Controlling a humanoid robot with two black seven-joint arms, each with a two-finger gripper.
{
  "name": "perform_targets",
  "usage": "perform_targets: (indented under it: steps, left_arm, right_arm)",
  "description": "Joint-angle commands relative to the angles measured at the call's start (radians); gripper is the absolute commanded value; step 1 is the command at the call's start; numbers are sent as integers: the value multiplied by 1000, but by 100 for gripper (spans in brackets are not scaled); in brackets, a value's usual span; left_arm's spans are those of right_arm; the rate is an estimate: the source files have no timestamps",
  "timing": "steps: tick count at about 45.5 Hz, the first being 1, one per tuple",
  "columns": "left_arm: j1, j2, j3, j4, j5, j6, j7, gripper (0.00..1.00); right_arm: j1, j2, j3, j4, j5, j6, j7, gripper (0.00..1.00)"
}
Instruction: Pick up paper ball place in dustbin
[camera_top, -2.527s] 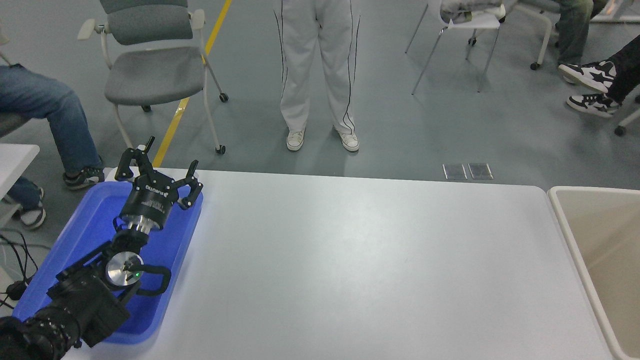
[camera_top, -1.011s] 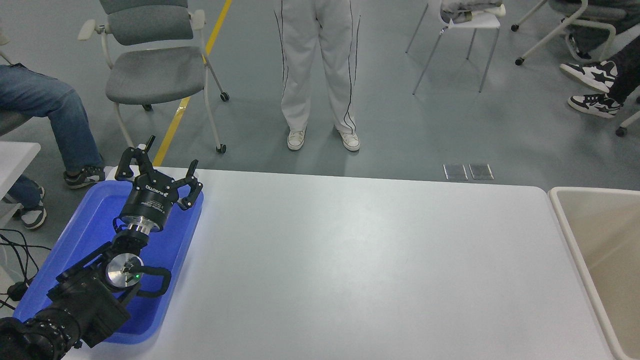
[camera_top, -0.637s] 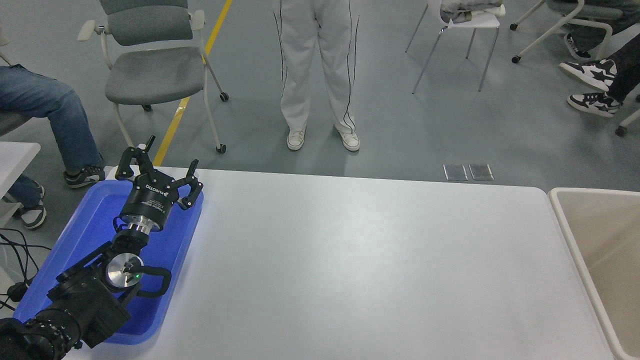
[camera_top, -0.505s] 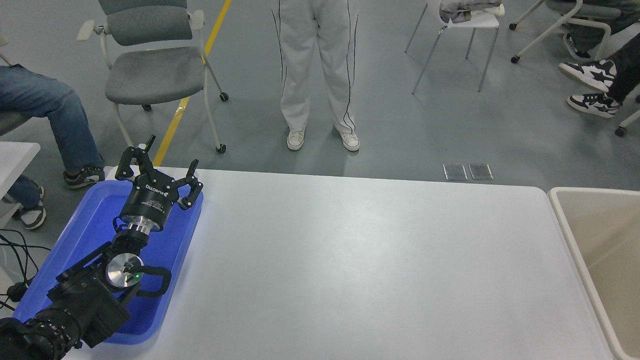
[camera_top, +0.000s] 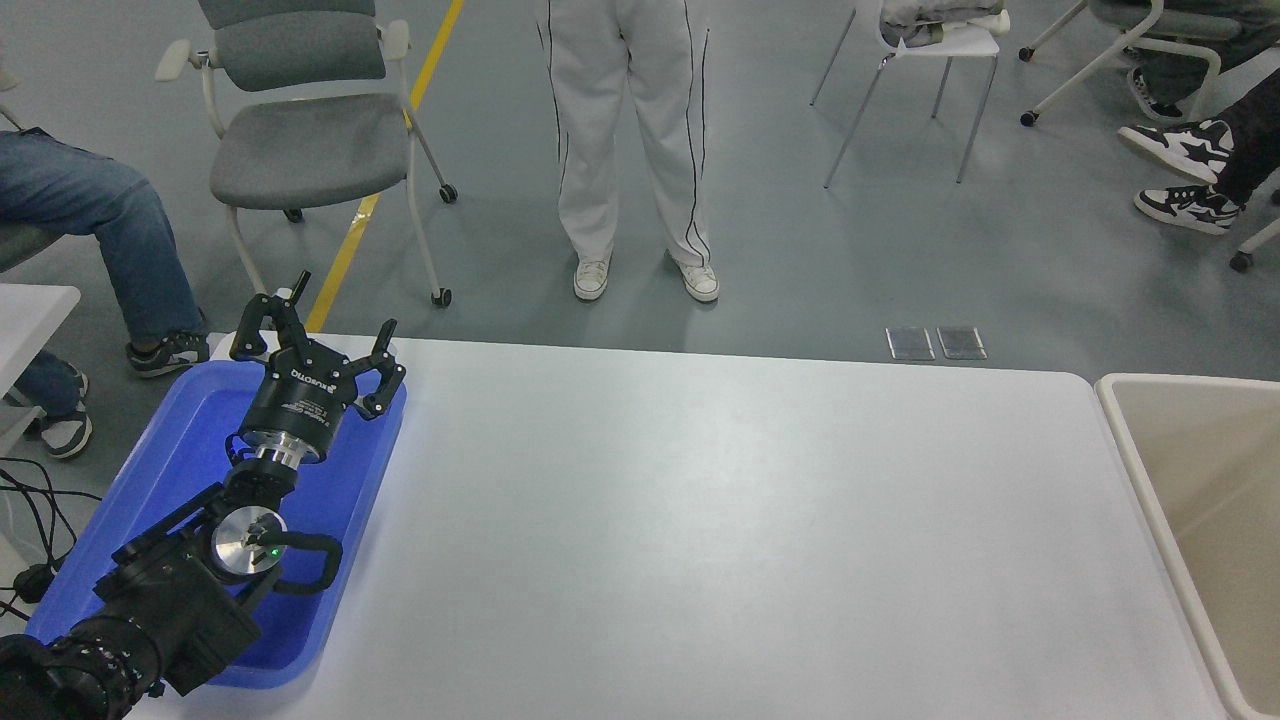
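While no paper ball shows anywhere on the white table (camera_top: 700, 520), in the blue tray (camera_top: 170, 450) or in the visible part of the dustbin (camera_top: 1130, 440), treat the step in hand as locating the target before any reach; cannot tell from this view whether the ball lies deeper inside the bin or has yet to be set down.

Left gripper (camera_top: 315, 335): parked over the blue tray at the table's far left corner, fingers spread apart, holding nothing. Right arm: out of view, so jaw state unknown.

Dustbin: standing just off the table's right edge, rim about level with the tabletop.

To do the step well:
- Hold both arms clear of the table's middle until a ball appears.
- Confirm the ball's position relative to the table edges before descending.
- Approach from above with jaws wide; crumpled paper probably compresses and slips, so close around the wad's bulk, not a loose fold.
- Carry toward the right edge high enough to pass the thick rim.
- Keep clear of the person (camera_top: 630, 150) standing beyond the far edge.
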Motion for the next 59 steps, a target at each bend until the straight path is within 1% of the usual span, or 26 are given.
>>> perform_targets:
  steps: [1, 2, 3, 6, 8, 9, 10, 11, 12, 19, 20, 24, 30, 33, 34, 44, 53, 59]
  left_arm:
    - [0, 0, 0, 0, 0, 0, -2, 100]
    - [0, 0, 0, 0, 0, 0, 0, 100]
    - [0, 0, 0, 0, 0, -1, 0, 100]
    - [0, 0, 0, 0, 0, -1, 0, 100]
    - [0, 0, 0, 0, 0, 0, 0, 100]
    - [0, 0, 0, 0, 0, 0, 0, 100]
    - [0, 0, 0, 0, 0, 0, 0, 100]
    - [0, 0, 0, 0, 0, 0, 0, 100]
    - [0, 0, 0, 0, 0, 0, 0, 100]
    - [0, 0, 0, 0, 0, -1, 0, 100]
    - [0, 0, 0, 0, 0, -1, 0, 100]
    - [0, 0, 0, 0, 0, 0, 0, 100]
    - [0, 0, 0, 0, 0, -1, 0, 100]
    - [0, 0, 0, 0, 0, -1, 0, 100]
    - [0, 0, 0, 0, 0, -1, 0, 100]
    - [0, 0, 0, 0, 0, 0, 0, 100]
    - [0, 0, 0, 0, 0, -1, 0, 100]
    - [0, 0, 0, 0, 0, 0, 0, 100]
  right_arm:
    - [-12, 29, -2, -24, 14, -26, 0, 0]
    - [-12, 29, -2, -25, 13, -26, 0, 0]
    - [-12, 29, -2, -25, 11, -26, 0, 7]
    - [-12, 29, -2, -33, 11, -41, 0, 40]
    - [-12, 29, -2, -42, 14, -62, 0, 60]
    - [-12, 30, -2, -44, 14, -75, 0, 68]
    - [-12, 30, -2, -45, 16, -88, 0, 74]
    - [-12, 32, -3, -45, 16, -102, 0, 76]
    - [-12, 33, -3, -45, 16, -113, 0, 77]
    - [-18, 44, -2, -45, 16, -128, 0, 78]
    - [-20, 44, 0, -44, 16, -128, 0, 79]
    - [-23, 44, 1, -45, 16, -131, 0, 88]
    - [-21, 44, 1, -44, 17, -132, 0, 90]
    - [-18, 44, 3, -42, 17, -131, 0, 98]
    - [-15, 43, 3, -41, 17, -131, 0, 99]
    - [-7, 37, 17, -27, 17, -130, 0, 99]
    - [3, 26, 138, 19, 16, -119, 0, 100]
    - [0, -42, 265, 125, 17, -113, 0, 100]
